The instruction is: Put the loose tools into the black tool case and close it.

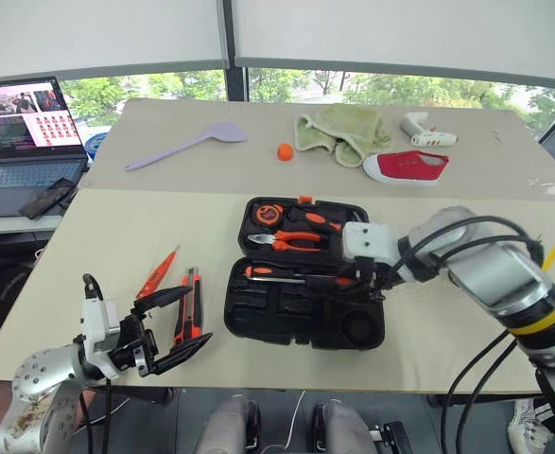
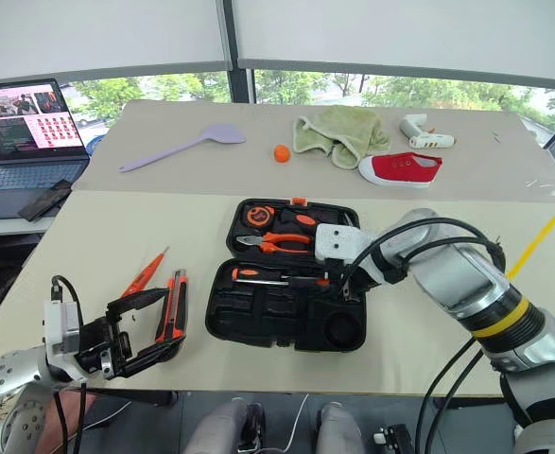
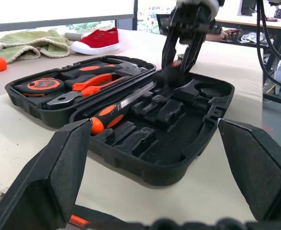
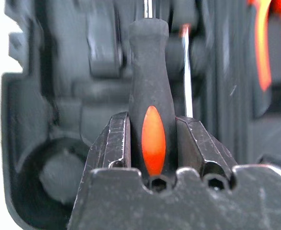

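- Tool case (image 1: 301,312) lies open on your side of the beige table (image 1: 97,246), one screwdriver (image 1: 286,274) already seated in it.
- Your right gripper (image 4: 152,139) clamps a second screwdriver (image 4: 150,86) by the handle above the recesses; release it crooked and the lid probably won't shut.
- Your left gripper (image 1: 178,326) gapes wide, holding nothing, beside the utility knife (image 1: 190,307) and tester screwdriver (image 1: 156,272); a careless sweep could knock them off the edge.
- Windows and a laptop (image 1: 22,132) lie beyond.

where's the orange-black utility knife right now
In the left eye view the orange-black utility knife lies on the table left of the open black tool case, beside the slim orange tester screwdriver.
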Robot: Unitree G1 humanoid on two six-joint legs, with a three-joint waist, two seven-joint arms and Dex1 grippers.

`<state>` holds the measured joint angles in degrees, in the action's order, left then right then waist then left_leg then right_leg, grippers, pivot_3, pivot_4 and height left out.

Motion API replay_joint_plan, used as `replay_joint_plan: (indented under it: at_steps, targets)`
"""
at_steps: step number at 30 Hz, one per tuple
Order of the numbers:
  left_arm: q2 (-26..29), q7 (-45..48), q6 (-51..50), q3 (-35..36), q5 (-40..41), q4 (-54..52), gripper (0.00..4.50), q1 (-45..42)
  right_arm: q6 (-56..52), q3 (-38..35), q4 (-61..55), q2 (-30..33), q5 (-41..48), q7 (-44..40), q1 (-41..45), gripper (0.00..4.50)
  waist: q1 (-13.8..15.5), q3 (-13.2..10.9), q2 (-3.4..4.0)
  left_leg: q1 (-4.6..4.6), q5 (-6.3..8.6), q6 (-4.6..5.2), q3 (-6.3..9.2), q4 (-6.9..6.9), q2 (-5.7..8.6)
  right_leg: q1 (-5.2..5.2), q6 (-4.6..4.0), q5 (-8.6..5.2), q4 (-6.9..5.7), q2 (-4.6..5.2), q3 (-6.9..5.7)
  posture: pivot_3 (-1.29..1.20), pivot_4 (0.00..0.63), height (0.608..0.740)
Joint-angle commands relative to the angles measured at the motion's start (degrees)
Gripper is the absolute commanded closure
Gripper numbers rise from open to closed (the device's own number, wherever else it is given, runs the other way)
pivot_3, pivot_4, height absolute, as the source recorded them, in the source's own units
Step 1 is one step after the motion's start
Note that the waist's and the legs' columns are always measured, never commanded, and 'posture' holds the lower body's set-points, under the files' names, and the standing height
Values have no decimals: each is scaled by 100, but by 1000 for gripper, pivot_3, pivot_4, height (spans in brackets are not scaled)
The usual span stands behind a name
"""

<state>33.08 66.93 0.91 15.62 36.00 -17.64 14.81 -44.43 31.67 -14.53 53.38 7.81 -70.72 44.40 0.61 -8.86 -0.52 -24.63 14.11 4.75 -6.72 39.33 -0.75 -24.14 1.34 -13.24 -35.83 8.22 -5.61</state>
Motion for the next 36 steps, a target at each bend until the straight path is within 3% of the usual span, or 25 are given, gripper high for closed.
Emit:
replay_joint_plan:
  at_steps: [1,10,14,24,29,36]
  targets:
    - [-11,-54,112,34,0,-234,0,104,-118,-55,-130,166,-156,-105,-48,3487,-11,0,0,1,0,0,0,0,0,1,0,0,-1,-8,-2,0,150,740]
    - [31,-51,124,-13,-33,-171,0,25,-188,-127,134,-143,-239,61,-140,3487,-23,1,-1,10,-3,-6,0,2,-3,3,0,0,-10,-31,2,0,150,740]
    - [46,-37,136,8,-33,-151,0,36,347,-41,373,-160,-453,-57,-92,3487,-20,0,0,10,-4,-6,0,3,-3,5,0,0,-10,-34,1,0,150,740]
    - [5,-89,193,58,-48,-155,0,131,912,-1258,641,-102,279,-442,-73,3487,-17,0,-1,9,-4,-7,-5,10,-4,6,0,0,-15,-43,2,0,150,740]
    - [2,-90,230,57,-53,-93,0,96,971,-1139,632,-23,194,-562,-351,3487,-14,1,-3,10,-4,-6,-3,11,-5,9,0,0,-14,-44,2,0,150,740]
    - [28,-93,254,43,-52,-83,0,89,743,-930,403,-448,170,-454,-304,3487,-56,1,-2,10,-6,-10,-5,11,-8,4,-1,1,-22,-48,8,0,150,740]
